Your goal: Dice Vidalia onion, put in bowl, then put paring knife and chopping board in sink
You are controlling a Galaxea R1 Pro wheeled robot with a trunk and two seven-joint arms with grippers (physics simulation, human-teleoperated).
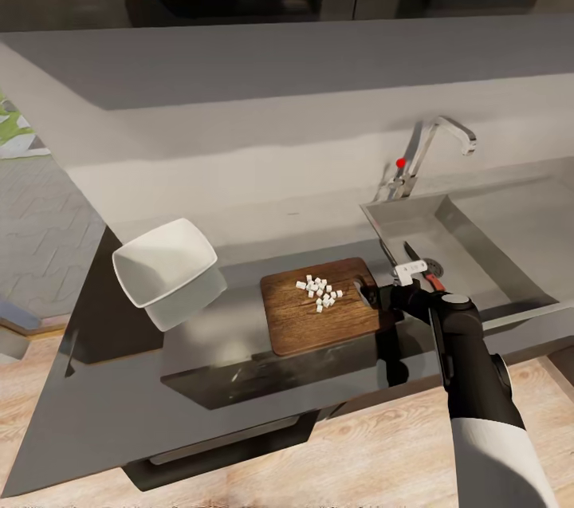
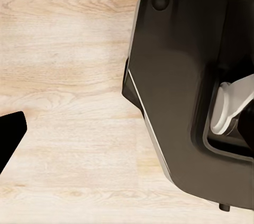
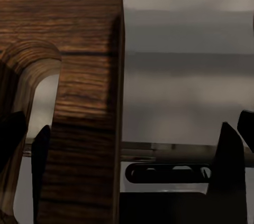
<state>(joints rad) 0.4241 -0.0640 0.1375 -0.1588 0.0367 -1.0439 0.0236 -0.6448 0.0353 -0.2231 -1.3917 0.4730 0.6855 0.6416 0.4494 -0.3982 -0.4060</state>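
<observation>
The white bowl (image 1: 165, 262) sits tilted and empty on the grey bench (image 1: 239, 380), at 9 o'clock from the chopping board (image 1: 319, 318). Diced onion (image 1: 319, 294) lies heaped on the board. The knife (image 1: 422, 267) lies in the sink (image 1: 478, 245). The right end effector (image 1: 375, 297) spreads wide around the board's slotted end, at the board's 3 o'clock edge. I cannot tell the left end effector's (image 2: 10, 137) state.
</observation>
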